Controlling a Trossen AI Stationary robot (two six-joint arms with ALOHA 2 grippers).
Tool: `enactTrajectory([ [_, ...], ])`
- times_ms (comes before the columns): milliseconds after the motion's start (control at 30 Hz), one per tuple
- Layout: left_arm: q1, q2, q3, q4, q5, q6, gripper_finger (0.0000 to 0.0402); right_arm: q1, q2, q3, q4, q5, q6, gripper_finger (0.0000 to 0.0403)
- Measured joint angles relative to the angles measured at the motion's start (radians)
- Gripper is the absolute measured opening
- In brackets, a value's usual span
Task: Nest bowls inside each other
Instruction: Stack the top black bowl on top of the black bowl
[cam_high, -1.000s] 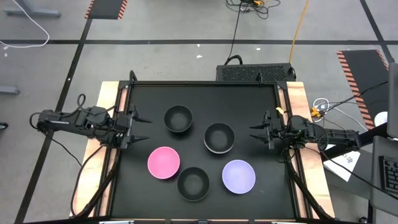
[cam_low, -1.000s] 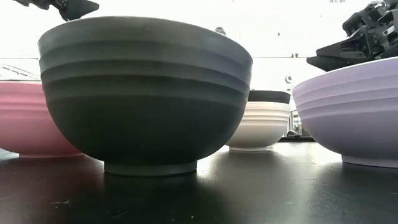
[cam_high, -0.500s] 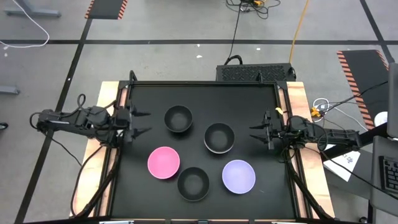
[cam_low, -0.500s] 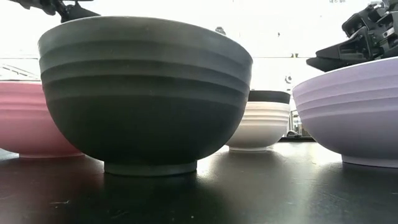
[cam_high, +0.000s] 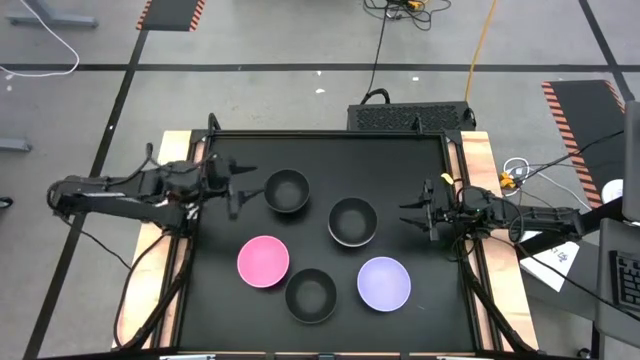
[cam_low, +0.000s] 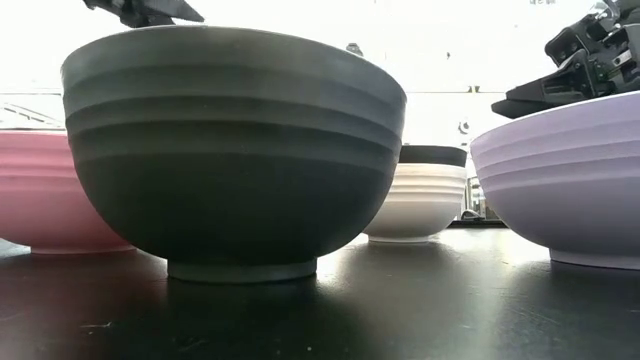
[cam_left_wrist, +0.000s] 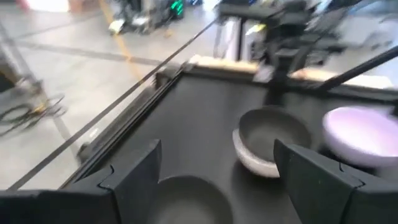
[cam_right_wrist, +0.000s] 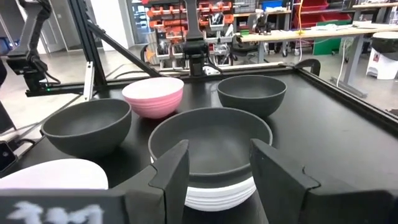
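While the left arm stretches in low from the counter's (cam_high: 400, 150) left edge, its left pincer (cam_high: 238, 190) hangs spread wide and empty just beside the far black bowl (cam_high: 287, 190), touching nothing. Opposite, the right arm lies level along the right edge, its right pincer (cam_high: 408, 213) also parted and empty, aimed at the black bowl nested in a white bowl (cam_high: 352, 221) near the counter's centre. From the right wrist, that black-in-white stack (cam_right_wrist: 211, 155) sits directly ahead between the two dark fingers (cam_right_wrist: 171, 177). Nearer the front edge stand the pink bowl (cam_high: 263, 260), another black bowl (cam_high: 311, 295) and the lavender bowl (cam_high: 384, 283), each apart from its neighbours. At counter level, the front black bowl (cam_low: 235, 150) fills the frame, flanked by pink (cam_low: 45, 190) and lavender (cam_low: 570, 180).
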Motion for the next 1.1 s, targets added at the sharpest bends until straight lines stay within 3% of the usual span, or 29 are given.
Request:
enactTrajectory([
  [267, 0.180, 0.161, 0.018, -0.008, 0.353, 0.030, 0.0312, 0.000, 0.052, -0.045, 0.123, 0.000, 0.002, 0.0157],
  [500, 0.239, 0.299, 0.017, 0.044, 0.497, 0.035, 0.0312, 0.000, 0.093, -0.045, 0.127, 0.000, 0.004, 0.0157],
  [600, 0.256, 0.361, 0.014, 0.051, 0.521, 0.040, 0.0312, 0.000, 0.095, -0.045, 0.128, 0.000, 0.008, 0.0157],
  [900, 0.296, 0.448, -0.056, 0.307, 0.597, 0.033, 0.0312, 0.000, 0.094, -0.045, 0.132, 0.000, 0.008, 0.0157],
  [1100, 0.307, 0.449, -0.078, 0.259, 0.443, -0.072, 0.0312, 0.000, 0.095, -0.045, 0.132, 0.000, 0.023, 0.0157],
])
